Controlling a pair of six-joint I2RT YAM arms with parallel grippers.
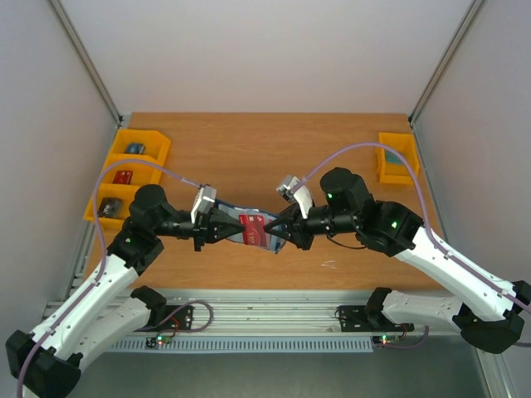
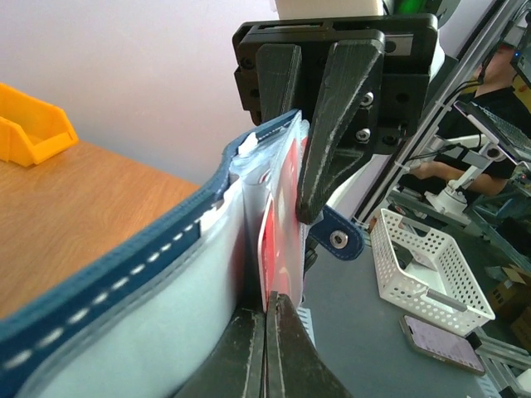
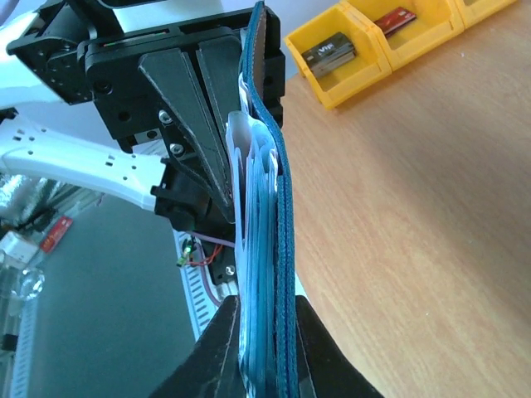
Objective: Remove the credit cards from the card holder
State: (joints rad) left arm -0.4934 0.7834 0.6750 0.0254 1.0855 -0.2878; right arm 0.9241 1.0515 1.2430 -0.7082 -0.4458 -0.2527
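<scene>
The card holder is held high above the middle of the worktop, nearer its near edge, stretched between the two arms. The left gripper is at its left end and the right gripper at its right end. A credit card with a red face shows on the holder's upper side in the top view. In the left wrist view that arm's fingers are pressed tightly together, and the red-and-white card edge runs straight down into the seam between them, so they seem to be pinching the card itself rather than the navy cover, which passes to one side. In the right wrist view the right arm's fingers are closed on either side of the holder's stacked blue layers, clamping the wallet body. The step in hand looks like the extraction: one arm anchors the holder while the other grips a card that sits in its pocket, not yet drawn out. The next move calls for the left arm to pull leftwards along the pocket's line while the right keeps a firm clamp. If the pinch has caught pocket fabric along with the card, the whole wallet will drag instead.
</scene>
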